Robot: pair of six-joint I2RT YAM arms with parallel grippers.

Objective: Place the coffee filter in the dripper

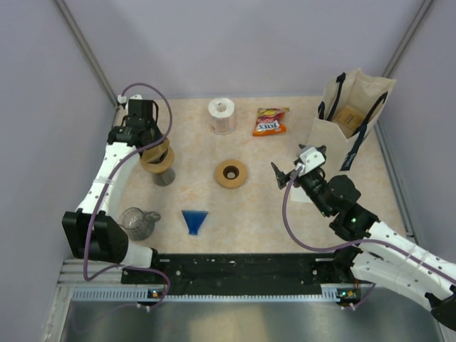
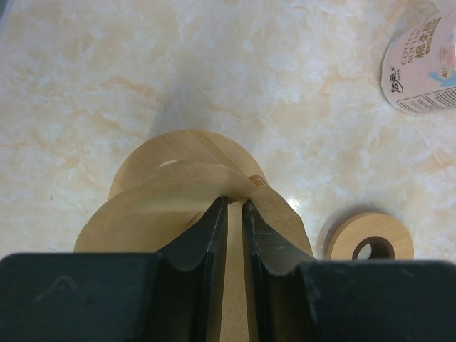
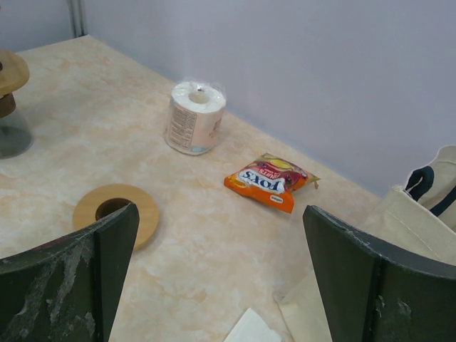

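Note:
My left gripper (image 1: 152,147) is shut on the brown paper coffee filter (image 1: 158,154) at the table's back left. In the left wrist view the fingers (image 2: 214,228) pinch the filter's (image 2: 149,214) folded edge. The filter hangs just over a round wooden-topped dripper (image 2: 187,151) that sits on a glass vessel (image 1: 164,174). I cannot tell whether the filter touches it. The dripper's wooden top also shows in the right wrist view (image 3: 8,71). My right gripper (image 1: 285,171) is open and empty above the table at mid-right, and it also shows in the right wrist view (image 3: 221,214).
A wooden ring (image 1: 231,174) lies mid-table. A blue funnel-shaped piece (image 1: 194,219) and a glass cup (image 1: 140,221) stand near the front. A toilet roll (image 1: 222,115), a snack bag (image 1: 271,121) and a tote bag (image 1: 353,117) are at the back. A white paper (image 3: 249,331) lies by the bag.

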